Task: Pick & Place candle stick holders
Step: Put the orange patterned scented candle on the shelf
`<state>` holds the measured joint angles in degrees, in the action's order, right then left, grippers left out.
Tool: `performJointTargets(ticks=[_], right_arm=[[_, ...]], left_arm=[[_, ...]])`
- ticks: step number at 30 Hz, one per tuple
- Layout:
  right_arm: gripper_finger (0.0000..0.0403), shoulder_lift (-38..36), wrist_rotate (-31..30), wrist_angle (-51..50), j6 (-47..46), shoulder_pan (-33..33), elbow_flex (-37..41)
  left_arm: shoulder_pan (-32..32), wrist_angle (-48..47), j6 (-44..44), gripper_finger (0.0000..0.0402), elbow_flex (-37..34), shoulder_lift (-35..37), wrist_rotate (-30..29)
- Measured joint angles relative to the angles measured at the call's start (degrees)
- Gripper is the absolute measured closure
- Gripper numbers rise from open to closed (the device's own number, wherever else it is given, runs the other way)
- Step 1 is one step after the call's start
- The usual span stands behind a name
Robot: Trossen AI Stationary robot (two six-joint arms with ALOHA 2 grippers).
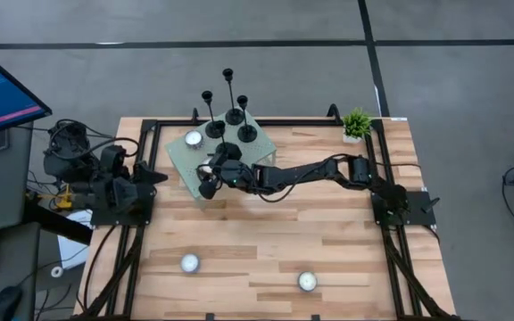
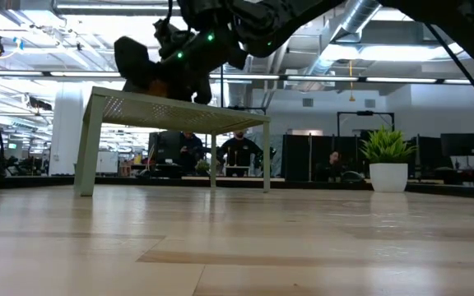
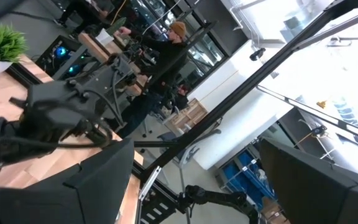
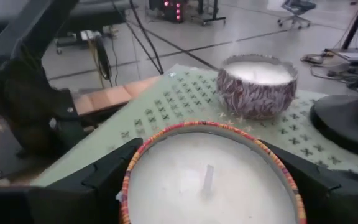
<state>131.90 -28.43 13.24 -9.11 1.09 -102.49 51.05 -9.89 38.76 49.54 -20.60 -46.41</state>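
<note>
High view: you have four slim black metal candle stick holders (image 1: 227, 114) standing upright on the pale green perforated metal stand (image 1: 261, 148) at twelve o'clock of the wooden counter (image 1: 257, 241). One white tealight (image 1: 194, 138) shares the stand; two others lie near six, well apart, with open boards between.

Low view: the stand's near edge overhangs clear counter.

Left wrist view: left claw (image 3: 191, 180) spread, empty, parked at nine o'clock.

Right wrist view: right claw (image 4: 210, 180) pinching a colour-rimmed tealight (image 4: 210, 177) over the stand. Holders look placed.
</note>
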Motion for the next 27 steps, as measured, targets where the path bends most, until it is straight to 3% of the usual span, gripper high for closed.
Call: performJointTargets(ticks=[13, 27], right_arm=[[0.0112, 0.4, 0.3, -1.3, 0.5, 0.1, 0.0], [0.0046, -2.3, 1.3, -2.9, 3.6, 0.1, 0.0]], left_arm=[[0.0, 0.4, -1.1, 0.0053, 0.0, 0.0, 0.0], [0.0, 0.4, -5.3, 0.0053, 0.0, 0.0, 0.0]])
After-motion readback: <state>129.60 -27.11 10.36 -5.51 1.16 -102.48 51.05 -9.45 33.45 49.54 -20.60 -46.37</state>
